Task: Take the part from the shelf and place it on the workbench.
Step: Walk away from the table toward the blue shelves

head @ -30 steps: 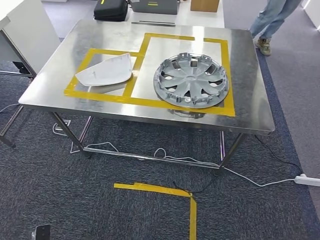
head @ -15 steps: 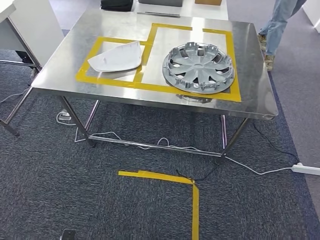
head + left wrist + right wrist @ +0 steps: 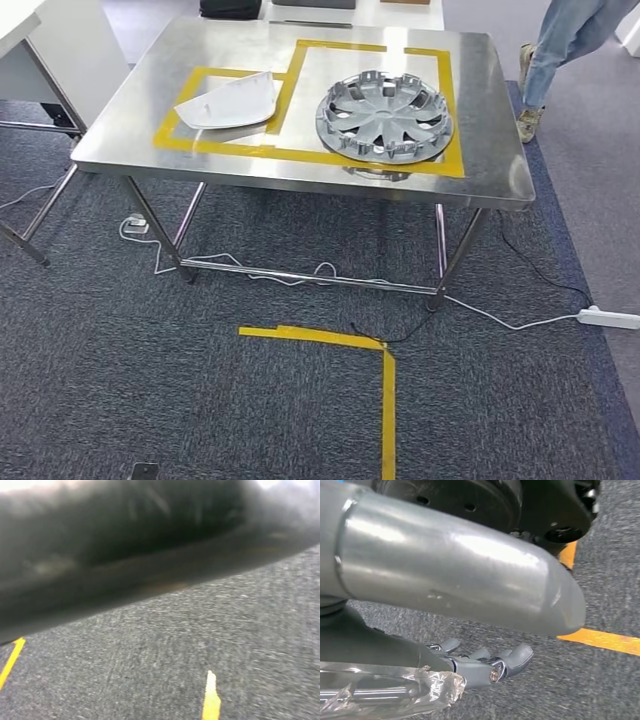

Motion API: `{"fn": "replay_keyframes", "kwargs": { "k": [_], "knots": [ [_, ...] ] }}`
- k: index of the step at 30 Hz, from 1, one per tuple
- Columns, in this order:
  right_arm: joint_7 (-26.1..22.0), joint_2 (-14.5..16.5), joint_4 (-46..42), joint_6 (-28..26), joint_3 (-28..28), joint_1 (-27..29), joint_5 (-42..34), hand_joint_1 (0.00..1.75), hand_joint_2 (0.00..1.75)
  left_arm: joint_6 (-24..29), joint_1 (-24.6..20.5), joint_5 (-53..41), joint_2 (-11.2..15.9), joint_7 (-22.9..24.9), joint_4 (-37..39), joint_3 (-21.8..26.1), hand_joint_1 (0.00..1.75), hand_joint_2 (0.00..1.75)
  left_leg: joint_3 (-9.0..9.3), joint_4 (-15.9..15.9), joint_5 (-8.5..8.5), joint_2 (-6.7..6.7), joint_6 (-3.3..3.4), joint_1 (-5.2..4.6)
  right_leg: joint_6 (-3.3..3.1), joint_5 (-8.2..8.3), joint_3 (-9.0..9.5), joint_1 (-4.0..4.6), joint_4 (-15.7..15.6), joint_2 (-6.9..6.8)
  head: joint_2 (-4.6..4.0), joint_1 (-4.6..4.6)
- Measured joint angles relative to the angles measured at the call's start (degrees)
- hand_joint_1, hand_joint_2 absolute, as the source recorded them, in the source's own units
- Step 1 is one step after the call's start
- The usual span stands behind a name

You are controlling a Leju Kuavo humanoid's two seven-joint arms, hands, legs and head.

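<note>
On steel workbench (image 3: 490, 120): white curved panel (image 3: 226, 102), grey hubcap (image 3: 385, 115). R wrist cam: my right hand (image 3: 486, 667) fingers straight, empty. Left: can't tell.

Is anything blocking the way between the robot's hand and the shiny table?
Nothing visible does. Between the robot and the workbench there is carpet with flat yellow tape. The cables lie under the bench. The right hand hangs near the floor, holding nothing. The bench's taped boxes hold a hubcap and a white cover.
</note>
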Motion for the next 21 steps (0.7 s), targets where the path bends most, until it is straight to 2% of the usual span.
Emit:
{"fn": "replay_keyframes", "kwargs": {
  "k": [2, 3, 4, 5, 6, 7, 8, 10, 11, 12, 13, 14, 15, 16, 17, 18, 19, 20, 21],
  "knots": [
    [-0.01, 0.00, -0.01, 0.00, 0.00, -0.02, 0.00, 0.00, 0.00, 0.00, -0.20, 0.00, -0.03, 0.01, 0.01, -0.03, 0.00, 0.00, 4.96, -7.16, -0.05, -0.18, 0.14, 0.05, 0.68, 0.60, -1.50, -0.02, 1.13, 0.08, 0.00, 0.01],
    [-0.03, 0.01, -0.02, 0.00, 0.00, -0.03, 0.00, 0.00, 0.00, 0.00, -0.29, -0.01, -0.04, 0.01, 0.03, -0.05, 0.00, 0.00, 6.23, -9.35, -0.59, -0.26, 0.44, -0.10, 1.03, 0.95, -1.90, -0.03, 1.44, 0.11, 0.00, -0.02],
    [-0.04, 0.02, -0.02, 0.00, 0.00, -0.02, 0.00, 0.00, 0.00, 0.00, -0.33, -0.02, -0.04, 0.02, 0.05, -0.07, 0.00, 0.00, 6.57, -10.32, -0.81, -0.32, 0.90, -0.37, 1.39, 1.33, -2.15, -0.11, 1.56, 0.11, 0.00, -0.01],
    [-0.04, 0.04, -0.02, 0.00, 0.00, 0.03, 0.00, 0.00, 0.00, 0.00, -0.29, -0.02, -0.05, 0.02, 0.09, -0.07, 0.00, 0.00, 6.19, -10.38, -0.45, -0.28, 1.48, -0.52, 1.77, 1.73, -2.32, -0.25, 1.53, 0.15, 0.00, -0.02],
    [-0.04, 0.05, -0.02, 0.00, 0.00, 0.09, 0.00, 0.00, 0.00, -0.01, -0.29, -0.03, -0.04, 0.03, 0.13, -0.08, 0.00, 0.00, 5.72, -10.48, 0.08, -0.13, 2.03, -0.61, 2.10, 1.44, -2.62, -0.44, 1.76, 0.19, 0.00, -0.09],
    [-0.02, 0.07, -0.02, 0.00, 0.00, 0.18, 0.00, 0.00, 0.00, 0.00, -0.29, -0.02, 0.00, 0.03, 0.15, -0.08, 0.00, 0.00, 5.10, -10.55, 0.69, 0.01, 2.65, -0.64, 2.42, 0.12, -3.11, -0.59, 2.55, 0.24, 0.00, -0.04],
    [0.01, 0.07, -0.02, 0.00, 0.00, 0.28, 0.00, 0.00, 0.00, 0.01, -0.28, -0.01, 0.06, 0.04, 0.17, -0.08, 0.00, 0.00, 4.28, -10.63, 1.41, 0.14, 3.20, -0.64, 2.66, -2.30, -3.92, -0.68, 4.40, 0.29, 0.00, 0.00],
    [0.02, 0.07, -0.02, 0.00, 0.00, 0.32, 0.00, 0.00, 0.00, 0.02, -0.33, 0.02, 0.19, 0.04, 0.17, -0.08, 0.00, 0.00, 2.50, -10.61, 2.88, 0.24, 3.77, -0.78, 2.90, -8.44, -5.73, -0.73, 10.89, 0.33, 0.00, 0.16],
    [0.02, 0.07, -0.02, 0.00, 0.00, 0.27, 0.00, 0.00, 0.00, 0.01, -0.32, 0.02, 0.19, 0.04, 0.17, -0.08, 0.00, 0.00, 1.49, -10.59, 3.67, 0.27, 3.81, -0.89, 2.92, -10.29, -6.34, -0.72, 14.51, 0.35, 0.00, 0.16],
    [0.02, 0.07, -0.02, 0.00, 0.00, 0.23, 0.00, 0.00, 0.00, 0.01, -0.32, 0.02, 0.17, 0.04, 0.17, -0.08, 0.00, 0.00, 0.47, -10.55, 4.46, 0.30, 3.79, -0.99, 2.89, -10.56, -6.32, -0.71, 17.09, 0.37, 0.00, 0.16],
    [0.02, 0.07, -0.02, 0.00, 0.00, 0.21, 0.00, 0.00, 0.00, 0.00, -0.31, 0.02, 0.13, 0.04, 0.18, -0.08, 0.00, 0.00, -0.58, -10.51, 5.23, 0.34, 3.72, -1.06, 2.82, -9.46, -5.59, -0.70, 18.17, 0.38, 0.00, 0.15],
    [0.02, 0.07, -0.02, 0.00, 0.00, 0.21, 0.00, 0.00, 0.00, 0.00, -0.30, 0.02, 0.09, 0.04, 0.19, -0.08, 0.00, 0.00, -1.61, -10.47, 6.02, 0.36, 3.62, -1.10, 2.70, -7.47, -3.81, -0.69, 17.25, 0.38, 0.00, 0.14],
    [0.02, 0.07, -0.02, -0.01, 0.00, 0.18, 0.00, 0.00, 0.00, 0.00, -0.32, 0.02, 0.08, 0.04, 0.19, -0.08, 0.00, 0.00, -2.44, -10.42, 6.77, 0.38, 3.47, -1.11, 2.56, -5.71, -1.00, -0.68, 14.29, 0.38, 0.00, 0.14],
    [0.01, 0.07, -0.02, -0.01, 0.00, 0.12, 0.00, 0.00, 0.00, 0.00, -0.30, 0.02, 0.04, 0.04, 0.20, -0.08, 0.00, 0.00, -3.08, -10.36, 7.47, 0.36, 3.25, -1.18, 2.38, -5.01, 2.79, -0.63, 9.69, 0.37, 0.00, 0.16],
    [0.00, 0.07, -0.03, -0.02, 0.00, -0.01, 0.00, 0.00, 0.00, 0.00, -0.28, 0.02, 0.02, 0.04, 0.20, -0.09, 0.00, 0.00, -3.51, -10.31, 8.16, 0.36, 3.00, -1.24, 2.18, -5.39, 6.61, -0.57, 4.37, 0.38, 0.00, 0.17],
    [-0.04, 0.07, -0.03, -0.02, 0.00, -0.17, 0.00, 0.00, 0.00, 0.00, -0.27, 0.02, 0.00, 0.04, 0.20, -0.09, 0.00, 0.00, -3.70, -10.36, 8.87, 0.41, 2.70, -1.27, 1.98, -6.29, 9.32, -0.46, 0.26, 0.43, 0.00, 0.16],
    [-0.07, 0.07, -0.04, -0.02, 0.00, -0.27, 0.00, 0.00, 0.00, 0.00, -0.26, 0.01, -0.02, 0.04, 0.20, -0.10, 0.00, 0.00, -3.83, -10.49, 9.57, 0.46, 2.37, -1.25, 1.74, -7.07, 10.84, -0.32, -2.33, 0.47, 0.00, 0.19],
    [-0.07, 0.07, -0.04, -0.02, 0.00, -0.30, 0.00, 0.00, 0.00, 0.00, -0.24, 0.01, -0.02, 0.04, 0.20, -0.10, 0.00, 0.00, -3.93, -10.73, 10.34, 0.50, 2.02, -1.17, 1.43, -7.14, 10.94, -0.22, -3.27, 0.50, 0.00, 0.17],
    [-0.07, 0.07, -0.04, -0.02, 0.00, -0.29, 0.00, 0.00, 0.00, 0.01, -0.24, 0.01, 0.00, 0.04, 0.22, -0.10, 0.00, 0.00, -4.13, -10.85, 10.58, 0.46, 1.66, -1.02, 1.04, -6.63, 10.28, -0.21, -3.06, 0.41, -0.01, 0.17]
  ]
}}
